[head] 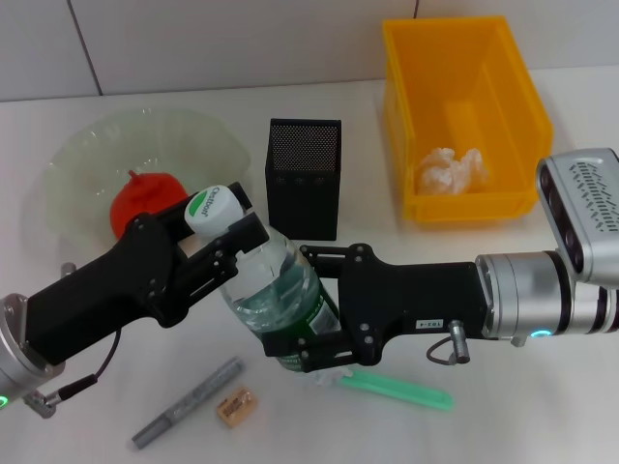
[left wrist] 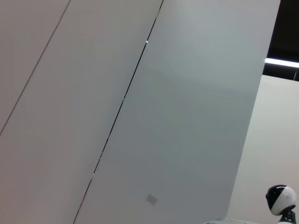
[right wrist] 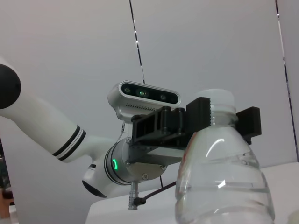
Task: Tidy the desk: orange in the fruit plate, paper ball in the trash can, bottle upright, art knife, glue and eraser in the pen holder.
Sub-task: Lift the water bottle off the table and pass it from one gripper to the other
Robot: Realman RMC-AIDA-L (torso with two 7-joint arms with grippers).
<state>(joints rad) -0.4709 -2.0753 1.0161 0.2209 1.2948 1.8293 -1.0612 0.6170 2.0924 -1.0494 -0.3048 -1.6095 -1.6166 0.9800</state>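
Observation:
The bottle (head: 276, 290) is held between both arms at the table's middle, its white-and-green cap (head: 215, 208) pointing up and to the left. My left gripper (head: 229, 232) is shut on its neck just under the cap. My right gripper (head: 308, 307) is shut on its lower body and hides the base. In the right wrist view the bottle (right wrist: 224, 186) looks near upright, with the left gripper (right wrist: 219, 119) clamped on its neck. The orange (head: 145, 198) lies in the fruit plate (head: 92, 145). The paper ball (head: 450, 169) lies in the trash can (head: 527, 106). The eraser (head: 235, 406) lies near the front edge.
The pen holder (head: 305, 179) stands just behind the bottle. A grey pen-shaped item (head: 189, 401) lies beside the eraser, and a green flat tool (head: 397, 390) lies under my right arm. The left wrist view shows mostly wall panels.

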